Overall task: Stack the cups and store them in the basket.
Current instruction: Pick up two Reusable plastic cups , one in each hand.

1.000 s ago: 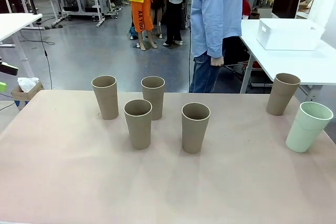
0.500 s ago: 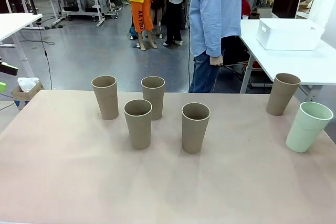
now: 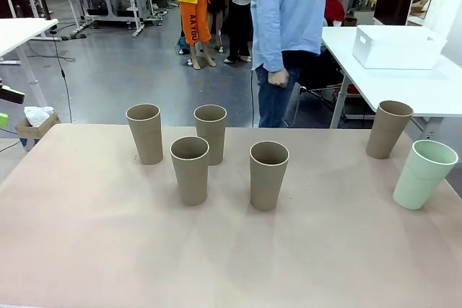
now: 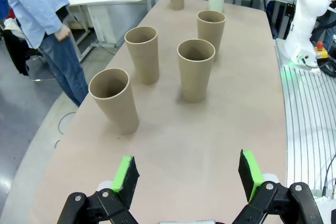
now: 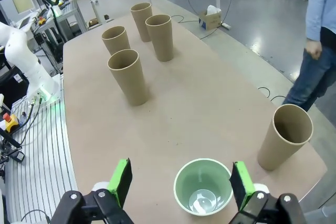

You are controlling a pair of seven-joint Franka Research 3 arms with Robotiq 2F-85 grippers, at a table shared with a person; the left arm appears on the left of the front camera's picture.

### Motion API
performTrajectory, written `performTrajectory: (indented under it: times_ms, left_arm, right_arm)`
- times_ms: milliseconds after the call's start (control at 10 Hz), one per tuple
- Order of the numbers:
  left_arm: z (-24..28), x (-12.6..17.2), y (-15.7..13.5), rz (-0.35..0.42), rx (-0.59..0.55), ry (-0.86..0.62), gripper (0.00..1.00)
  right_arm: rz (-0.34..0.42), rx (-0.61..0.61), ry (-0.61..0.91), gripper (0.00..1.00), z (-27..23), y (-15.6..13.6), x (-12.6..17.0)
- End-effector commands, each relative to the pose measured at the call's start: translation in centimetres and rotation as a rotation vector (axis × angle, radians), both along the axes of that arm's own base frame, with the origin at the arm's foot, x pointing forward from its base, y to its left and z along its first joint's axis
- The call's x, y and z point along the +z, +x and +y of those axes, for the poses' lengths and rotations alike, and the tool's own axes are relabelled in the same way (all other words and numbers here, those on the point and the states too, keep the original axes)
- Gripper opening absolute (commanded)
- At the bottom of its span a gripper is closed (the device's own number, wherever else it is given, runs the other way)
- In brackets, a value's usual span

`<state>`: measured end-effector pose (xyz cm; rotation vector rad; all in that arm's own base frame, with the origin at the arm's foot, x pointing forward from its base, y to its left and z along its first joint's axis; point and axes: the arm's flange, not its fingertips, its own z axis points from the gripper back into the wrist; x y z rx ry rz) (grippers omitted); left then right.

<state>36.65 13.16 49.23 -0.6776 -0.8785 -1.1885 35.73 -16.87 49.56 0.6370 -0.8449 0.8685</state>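
Observation:
Several tan cups stand upright on the table: a group left of centre [image 3: 190, 169], [image 3: 268, 175], [image 3: 145, 133], [image 3: 210, 133] and one at the far right [image 3: 388, 129]. Beside that one stands the mint green cup [image 3: 424, 174]. The white basket [image 3: 398, 47] sits on a separate white table behind, at the right. My left gripper [image 4: 187, 177] is open above the table's end, with the nearest tan cup [image 4: 114, 100] ahead of it. My right gripper [image 5: 181, 182] is open over the mint green cup [image 5: 203, 187], apart from it, with a tan cup [image 5: 286, 136] to one side.
A person in a light blue shirt [image 3: 289, 27] stands at the far side of the table [image 3: 108, 250], hands down. The near half of the pinkish tabletop is bare. Other white tables and people are farther back.
The person has shifted a little to the picture's left. The cups have not moved.

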Motion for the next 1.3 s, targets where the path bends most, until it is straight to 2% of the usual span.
performTrajectory:
  times_ms: [0, 1200]
  left_arm:
    - [0.15, 0.05, 0.04, -0.018, -0.015, -0.011, 1.0]
    - [0.15, 0.05, 0.04, -0.018, -0.015, -0.011, 1.0]
  right_arm:
    - [-0.038, 0.01, 0.02, 1.0, -0.15, 0.4, 0.11]
    - [-0.038, 0.01, 0.02, 1.0, -0.15, 0.4, 0.11]
